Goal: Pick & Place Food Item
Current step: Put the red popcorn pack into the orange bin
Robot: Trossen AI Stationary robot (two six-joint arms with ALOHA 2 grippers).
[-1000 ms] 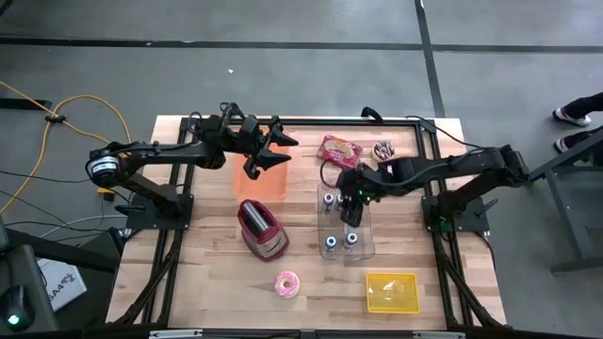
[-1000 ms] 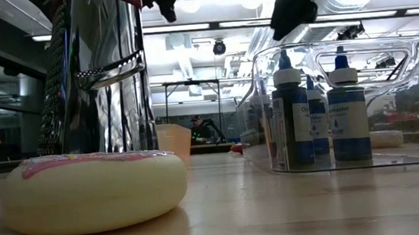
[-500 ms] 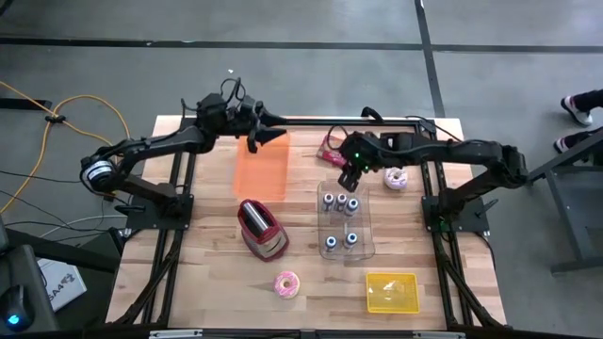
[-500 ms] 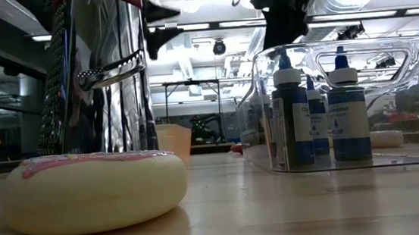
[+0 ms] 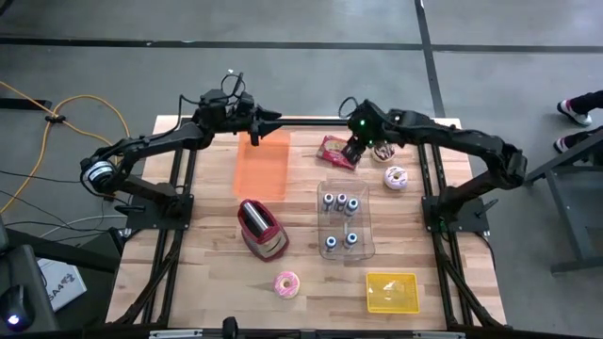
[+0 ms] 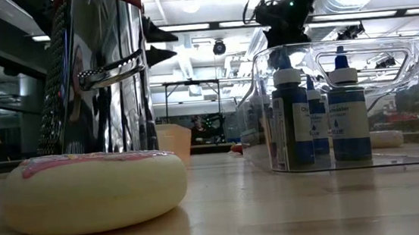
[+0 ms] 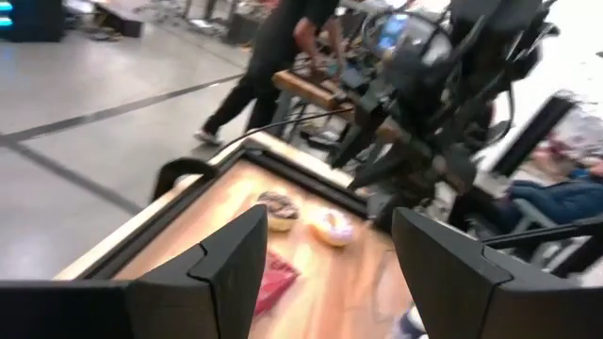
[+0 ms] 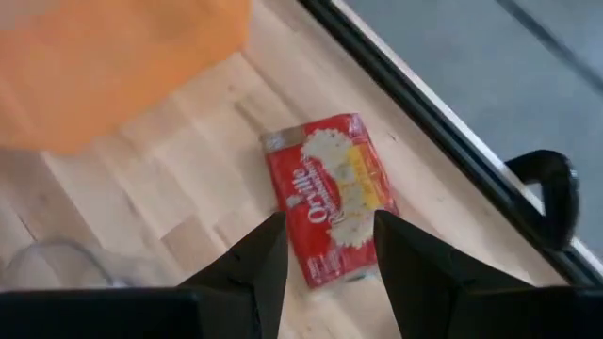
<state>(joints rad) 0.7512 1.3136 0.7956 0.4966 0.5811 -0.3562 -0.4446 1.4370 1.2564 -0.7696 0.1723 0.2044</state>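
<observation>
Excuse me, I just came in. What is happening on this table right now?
The right gripper hangs over the red popcorn packet at the far edge of the table, fingers open on either side of it, holding nothing yet. The left gripper, also open and empty, waits above the far end of the orange bin. Three doughnuts, a toaster, a clear bin of bottles and a yellow tray lie untouched.
</observation>
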